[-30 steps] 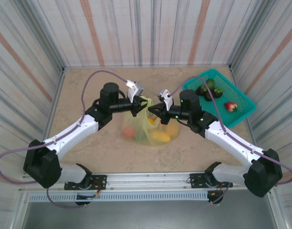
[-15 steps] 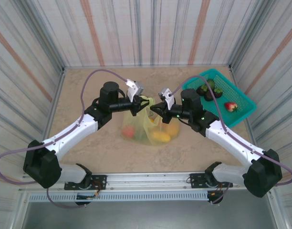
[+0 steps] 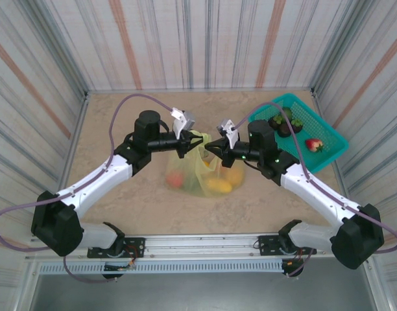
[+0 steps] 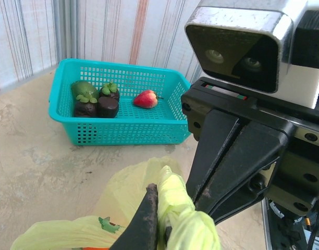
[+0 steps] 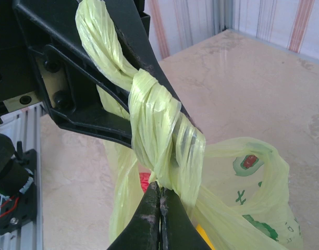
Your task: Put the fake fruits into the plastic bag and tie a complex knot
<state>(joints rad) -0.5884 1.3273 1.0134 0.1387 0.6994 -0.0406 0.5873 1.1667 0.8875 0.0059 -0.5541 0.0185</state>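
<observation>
The plastic bag [image 3: 200,175] sits slumped on the desk [image 3: 146,207], a little beyond the arm bases. Fake fruits [image 3: 219,186] show through its pale yellow-green film: yellow and orange ones in its right side, a red one in its left. At the bag's top the handles [image 5: 158,133] are drawn up and wound around each other into a thick, ropy twist. The left gripper [image 3: 185,145] reaches in from the bag's left, jaws clenched on a bunched handle. The left wrist view shows the plastic pressed against its dark finger [image 4: 147,221]. The right gripper [image 3: 210,146] faces it from the bag's right, jaws squeezed tight together at the lower end of the twist. They seem to pinch a strand there, though the contact is hard to make out. Beyond the bag and to its right, well apart from it, stands a teal basket [image 4: 123,133]. It holds a red strawberry [image 4: 146,99] and dark purple fruits [image 4: 97,104] with green caps.
</observation>
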